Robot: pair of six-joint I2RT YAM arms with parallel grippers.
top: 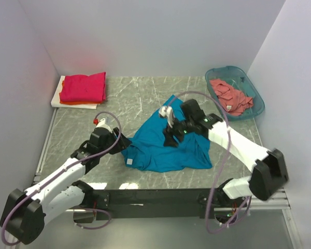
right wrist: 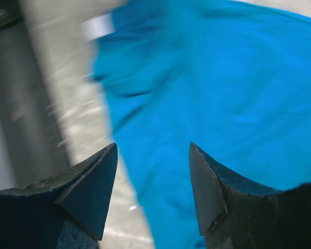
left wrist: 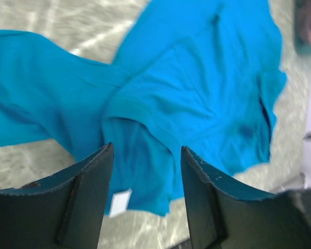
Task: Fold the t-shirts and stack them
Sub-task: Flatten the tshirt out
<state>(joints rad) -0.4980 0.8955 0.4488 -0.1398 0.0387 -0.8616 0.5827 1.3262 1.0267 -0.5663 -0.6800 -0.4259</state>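
black left gripper (left wrist: pixel 146 148) and right gripper (right wrist: pixel 153 147) hang spread and empty over the crumpled teal-blue cloth t-shirt (top: pixel 163 151) at the centre of the grey marbled table (top: pixel 140 89), a light, limp thing probably best pinched at hem corners.

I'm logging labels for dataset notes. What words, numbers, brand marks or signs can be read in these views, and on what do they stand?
No text can be read in any view.
white tag at the edge of the teal-blue t-shirt: too small and blurred, no print made out.
magenta-red t-shirt, salmon-pink t-shirt, basket: no marks visible.
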